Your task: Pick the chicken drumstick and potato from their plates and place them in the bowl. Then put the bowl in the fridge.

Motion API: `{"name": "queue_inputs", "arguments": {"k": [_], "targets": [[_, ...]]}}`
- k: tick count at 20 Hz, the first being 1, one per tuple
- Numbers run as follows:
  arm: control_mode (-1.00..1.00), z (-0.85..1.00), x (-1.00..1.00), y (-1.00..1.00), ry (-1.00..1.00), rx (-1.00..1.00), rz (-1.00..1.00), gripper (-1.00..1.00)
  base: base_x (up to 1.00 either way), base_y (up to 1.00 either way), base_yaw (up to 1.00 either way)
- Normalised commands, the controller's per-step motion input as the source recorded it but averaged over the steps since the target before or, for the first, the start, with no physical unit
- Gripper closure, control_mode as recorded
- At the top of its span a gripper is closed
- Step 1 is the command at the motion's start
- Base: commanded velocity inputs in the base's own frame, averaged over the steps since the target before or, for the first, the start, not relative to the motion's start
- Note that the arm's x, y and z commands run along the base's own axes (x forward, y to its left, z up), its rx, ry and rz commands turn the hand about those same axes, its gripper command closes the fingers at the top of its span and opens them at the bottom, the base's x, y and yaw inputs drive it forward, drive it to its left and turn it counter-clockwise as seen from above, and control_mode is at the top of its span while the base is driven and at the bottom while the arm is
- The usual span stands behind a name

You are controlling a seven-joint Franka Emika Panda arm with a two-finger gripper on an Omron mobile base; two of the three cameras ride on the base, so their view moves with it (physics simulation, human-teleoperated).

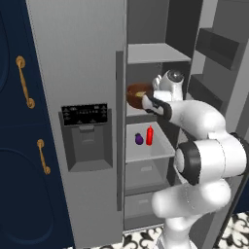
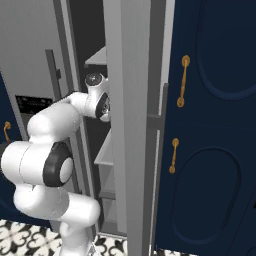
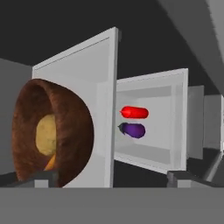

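Gripper [image 3: 107,177] is nearest: its two dark tips sit wide apart at the bottom of the hand view, jaws spread about as far as they go, nothing between them, so holding nothing. One tip is just in front of the bowl's lower rim; can't tell if it touches.

Next out, the bowl [image 3: 65,131] rests on a grey fridge shelf [image 3: 103,87], rolled sideways in the hand view w/ its mouth toward the left. Inside it the potato [image 3: 46,134] shows as a yellowish-tan ball, and an orange sliver under it looks like the chicken drumstick [image 3: 50,162], mostly hidden. In the left base view the bowl [image 1: 137,93] is on the mid shelf of the open fridge [image 1: 82,73], w/ the hand right beside its rim.

Farther in, on the shelf below, a red bottle [image 3: 134,113] and a purple eggplant [image 3: 132,129] stand side by side, well apart from the bowl.

Progress, as I judge it: both foods are in the bowl, bowl is in the fridge, grip is let go. Task looks basically done. Left: pull the arm clear w/o bumping the bowl, and maybe shut the door, tho the task doesn't ask for that.
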Motion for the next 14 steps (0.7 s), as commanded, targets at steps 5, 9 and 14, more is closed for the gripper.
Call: {"name": "queue_inputs", "arguments": {"k": [5, 9, 14], "targets": [[-1.0, 0.3, -1.0, 0.16, 0.08, 0.0, 0.08, -1.0, 0.0, 0.0, 0.0], [-1.0, 0.03, -1.0, 0.3, 0.01, -0.07, 0.11, -1.0, 0.0, 0.0, 0.0], [-1.0, 0.01, -1.0, 0.2, 0.0, -0.1, 0.15, -1.0, 0.0, 0.0, 0.0]]}}
